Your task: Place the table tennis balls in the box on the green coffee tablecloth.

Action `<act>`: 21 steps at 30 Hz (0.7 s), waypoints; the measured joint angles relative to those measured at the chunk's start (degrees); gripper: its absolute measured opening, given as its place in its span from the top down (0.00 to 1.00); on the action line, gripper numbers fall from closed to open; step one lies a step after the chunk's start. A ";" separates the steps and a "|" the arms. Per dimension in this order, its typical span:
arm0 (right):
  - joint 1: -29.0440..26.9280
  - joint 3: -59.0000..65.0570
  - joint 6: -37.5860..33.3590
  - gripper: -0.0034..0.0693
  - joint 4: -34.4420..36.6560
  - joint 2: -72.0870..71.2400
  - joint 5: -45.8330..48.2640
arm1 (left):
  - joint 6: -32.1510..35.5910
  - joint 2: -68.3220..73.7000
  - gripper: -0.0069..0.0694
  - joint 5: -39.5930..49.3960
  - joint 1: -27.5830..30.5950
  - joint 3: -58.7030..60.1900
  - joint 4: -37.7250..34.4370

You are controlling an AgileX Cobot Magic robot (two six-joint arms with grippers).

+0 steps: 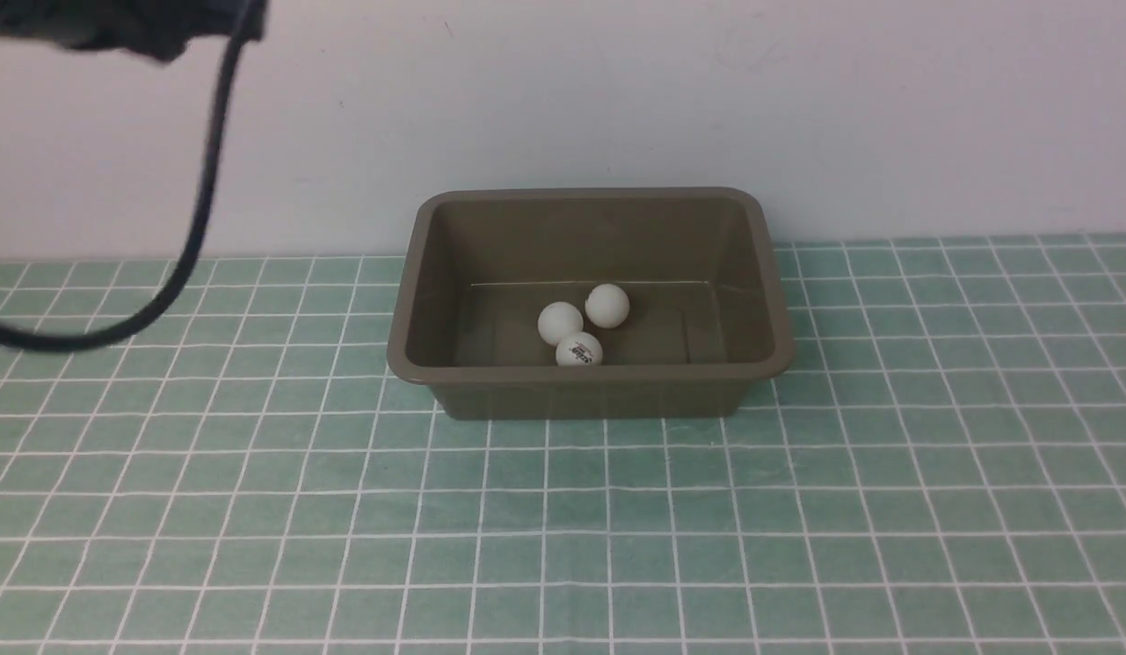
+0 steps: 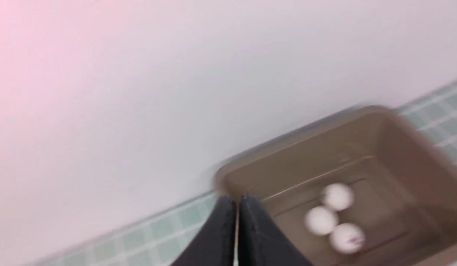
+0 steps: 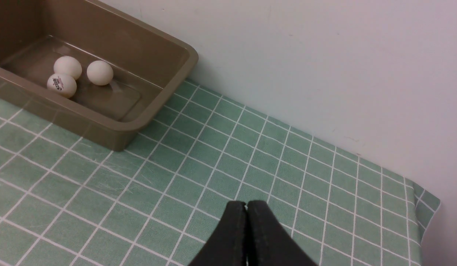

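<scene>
The olive-brown box (image 1: 408, 355) stands on the green coffee tablecloth (image 1: 254, 509) against the back wall. Three white table tennis balls lie together on its floor: one plain (image 1: 560, 321), one plain behind it (image 1: 607, 304), one with a dark logo (image 1: 578, 350). In the blurred left wrist view my left gripper (image 2: 237, 201) is shut and empty, raised beside the box (image 2: 391, 147) and the balls (image 2: 337, 196). My right gripper (image 3: 246, 205) is shut and empty over the cloth (image 3: 177, 170), well away from the box (image 3: 114, 129) and its balls (image 3: 99, 72).
Part of the left arm and its black cable (image 1: 204, 182) hang at the top left of the front view. The white wall (image 1: 799, 109) runs right behind the box. The cloth's corner (image 3: 428, 203) drops off the table's edge near the right arm.
</scene>
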 joint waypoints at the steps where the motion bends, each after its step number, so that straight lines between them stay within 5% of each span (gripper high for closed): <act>1: 0.00 0.00 0.00 0.97 0.00 0.00 0.00 | -2.30 -1.29 0.91 -0.54 1.19 2.78 1.64; 7: 0.00 0.00 0.00 0.97 0.00 0.00 0.00 | -14.75 -13.75 0.91 -4.97 10.16 24.40 10.09; 21: 0.00 0.00 0.00 0.97 0.05 0.00 0.00 | -17.30 -51.60 0.91 -28.35 14.74 69.91 12.35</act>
